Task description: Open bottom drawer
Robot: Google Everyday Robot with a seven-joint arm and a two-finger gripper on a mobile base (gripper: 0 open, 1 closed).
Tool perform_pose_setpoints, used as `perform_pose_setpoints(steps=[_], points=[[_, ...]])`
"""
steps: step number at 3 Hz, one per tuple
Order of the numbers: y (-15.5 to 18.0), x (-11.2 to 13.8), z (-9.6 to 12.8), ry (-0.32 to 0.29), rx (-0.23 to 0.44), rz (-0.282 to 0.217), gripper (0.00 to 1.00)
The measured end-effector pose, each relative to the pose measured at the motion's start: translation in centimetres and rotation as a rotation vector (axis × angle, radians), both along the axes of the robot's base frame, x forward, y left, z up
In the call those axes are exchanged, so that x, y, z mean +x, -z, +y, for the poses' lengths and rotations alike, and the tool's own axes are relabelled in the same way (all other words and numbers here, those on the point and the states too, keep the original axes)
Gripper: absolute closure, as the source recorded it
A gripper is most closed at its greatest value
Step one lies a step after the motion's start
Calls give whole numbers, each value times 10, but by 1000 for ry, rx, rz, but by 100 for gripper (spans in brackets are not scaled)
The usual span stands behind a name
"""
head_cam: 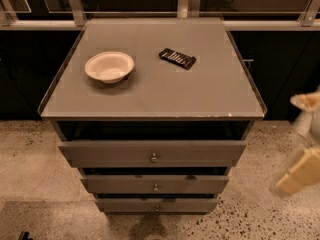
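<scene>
The bottom drawer (156,204) is the lowest and thinnest grey front of three on the cabinet, with a tiny round metal knob (156,207) at its centre. Its front sits a little behind the two fronts above it. My gripper (298,174) is a blurred cream shape at the right edge of the camera view, to the right of the cabinet and about level with the middle drawer. It is well apart from the bottom drawer's knob and touches nothing.
The top drawer (153,154) and middle drawer (155,184) stand above it. On the grey cabinet top (155,91) are a white bowl (109,66) and a dark flat packet (177,58). Speckled floor lies around; dark cabinets and a rail stand behind.
</scene>
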State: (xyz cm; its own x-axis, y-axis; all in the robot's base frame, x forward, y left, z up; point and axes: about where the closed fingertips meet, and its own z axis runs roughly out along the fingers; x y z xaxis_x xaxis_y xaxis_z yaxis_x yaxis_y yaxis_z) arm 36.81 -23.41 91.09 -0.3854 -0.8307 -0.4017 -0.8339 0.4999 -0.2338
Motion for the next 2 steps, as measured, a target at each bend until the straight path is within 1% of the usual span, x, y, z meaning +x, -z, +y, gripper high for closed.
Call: perform_pose_setpoints(steps=[1, 2], points=[[87, -19, -10, 103, 179, 40, 0], [182, -22, -19, 204, 310, 89, 0]])
